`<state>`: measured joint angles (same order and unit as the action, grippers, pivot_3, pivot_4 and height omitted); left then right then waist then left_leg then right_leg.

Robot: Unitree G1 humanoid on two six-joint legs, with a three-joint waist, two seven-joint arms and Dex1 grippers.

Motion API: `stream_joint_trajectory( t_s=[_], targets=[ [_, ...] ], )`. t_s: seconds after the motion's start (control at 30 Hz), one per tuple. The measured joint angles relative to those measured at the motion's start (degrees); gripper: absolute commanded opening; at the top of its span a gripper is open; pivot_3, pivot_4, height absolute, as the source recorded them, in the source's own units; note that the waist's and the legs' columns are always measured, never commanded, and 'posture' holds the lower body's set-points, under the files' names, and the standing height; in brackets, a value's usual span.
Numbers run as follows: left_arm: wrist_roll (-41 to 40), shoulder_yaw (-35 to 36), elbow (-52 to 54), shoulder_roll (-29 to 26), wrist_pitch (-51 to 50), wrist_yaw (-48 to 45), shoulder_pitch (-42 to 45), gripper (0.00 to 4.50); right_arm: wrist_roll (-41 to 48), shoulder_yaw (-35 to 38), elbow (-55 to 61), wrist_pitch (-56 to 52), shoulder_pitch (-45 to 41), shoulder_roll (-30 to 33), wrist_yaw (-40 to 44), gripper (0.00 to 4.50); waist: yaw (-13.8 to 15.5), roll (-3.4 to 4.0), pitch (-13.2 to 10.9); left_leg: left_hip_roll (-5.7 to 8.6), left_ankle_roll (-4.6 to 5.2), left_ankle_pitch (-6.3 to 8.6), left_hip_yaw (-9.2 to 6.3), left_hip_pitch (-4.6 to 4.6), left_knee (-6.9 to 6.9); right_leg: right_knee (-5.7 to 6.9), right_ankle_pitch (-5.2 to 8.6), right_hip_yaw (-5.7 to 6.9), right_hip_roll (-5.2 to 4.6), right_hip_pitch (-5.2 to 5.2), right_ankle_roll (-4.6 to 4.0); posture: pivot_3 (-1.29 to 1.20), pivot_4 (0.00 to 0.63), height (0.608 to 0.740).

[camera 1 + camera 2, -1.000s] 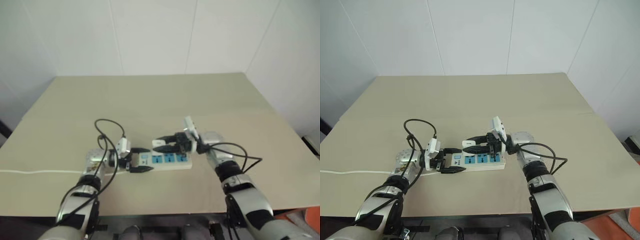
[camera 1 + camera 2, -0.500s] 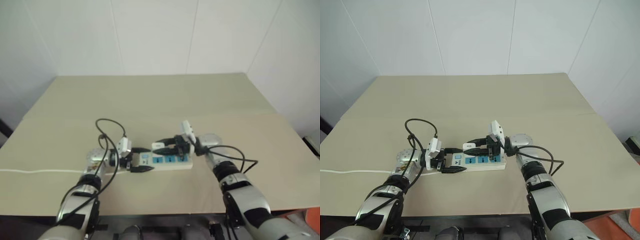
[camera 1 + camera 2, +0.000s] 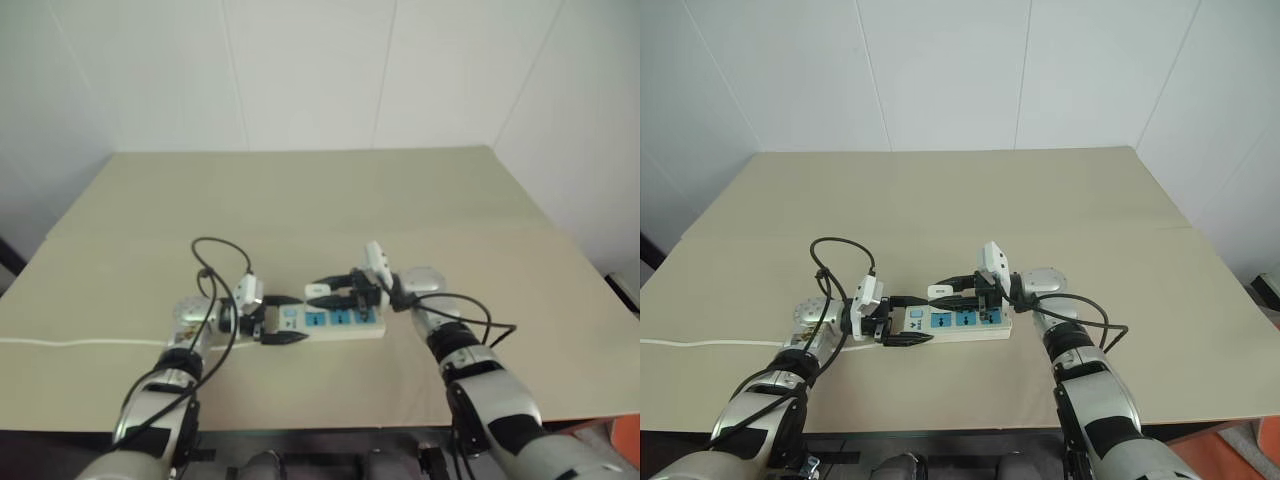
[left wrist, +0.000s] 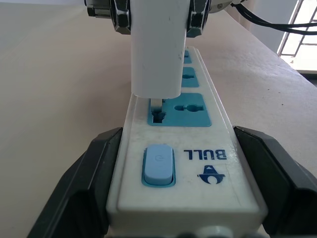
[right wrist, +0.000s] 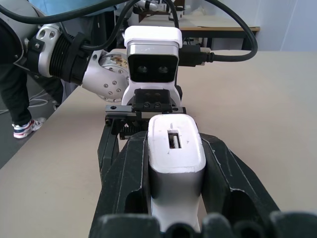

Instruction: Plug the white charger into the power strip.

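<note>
Right gripper (image 5: 176, 198) clamped on the white charger (image 5: 174, 153), fingers (image 5: 126, 183) pressed to both its sides. Charger poised just above the power strip (image 4: 183, 163), one prong at the mouth of the blue outlet (image 4: 179, 110) nearest the blue switch (image 4: 158, 164); possibly just entering, hard to tell. Left gripper (image 4: 183, 198) closed around the strip's switch end, one black finger (image 4: 84, 193) against each long side, pinning it to the beige table (image 3: 940, 200). Thin white cord (image 3: 710, 344) trailing away behind the left gripper.
</note>
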<state>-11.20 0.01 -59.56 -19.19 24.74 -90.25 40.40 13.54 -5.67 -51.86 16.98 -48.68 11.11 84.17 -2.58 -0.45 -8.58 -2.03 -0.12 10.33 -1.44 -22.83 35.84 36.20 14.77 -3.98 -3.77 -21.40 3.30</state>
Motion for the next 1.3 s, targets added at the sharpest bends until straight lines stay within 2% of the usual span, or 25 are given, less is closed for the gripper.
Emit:
stream_joint_trajectory(
  t_s=[0.87, 1.3],
  targets=[
    [0.23, 0.07, -1.93, -0.30, 0.05, 0.74, 0.47, 3.28, -3.34, -3.22, 1.90, -0.10, -0.05, 0.12, -4.37, 1.12, -0.07, 0.00, 0.10, -0.01, -0.01, 0.00, -0.05, 0.48, -0.05, 0.03, 0.20, -0.07, 0.05, 0.33, 0.31, 0.00, 0.150, 0.740],
    [0.25, 0.03, -1.91, -0.05, 0.10, 0.54, 0.54, 3.28, -3.66, -3.82, -1.22, -11.86, -5.39, 0.46, -4.27, 1.12, -0.01, 0.00, 0.13, -0.01, -0.01, 0.01, -0.06, 0.46, -0.13, 0.02, 0.24, -0.09, 0.06, 0.28, 0.25, 0.00, 0.150, 0.740]
  ],
)
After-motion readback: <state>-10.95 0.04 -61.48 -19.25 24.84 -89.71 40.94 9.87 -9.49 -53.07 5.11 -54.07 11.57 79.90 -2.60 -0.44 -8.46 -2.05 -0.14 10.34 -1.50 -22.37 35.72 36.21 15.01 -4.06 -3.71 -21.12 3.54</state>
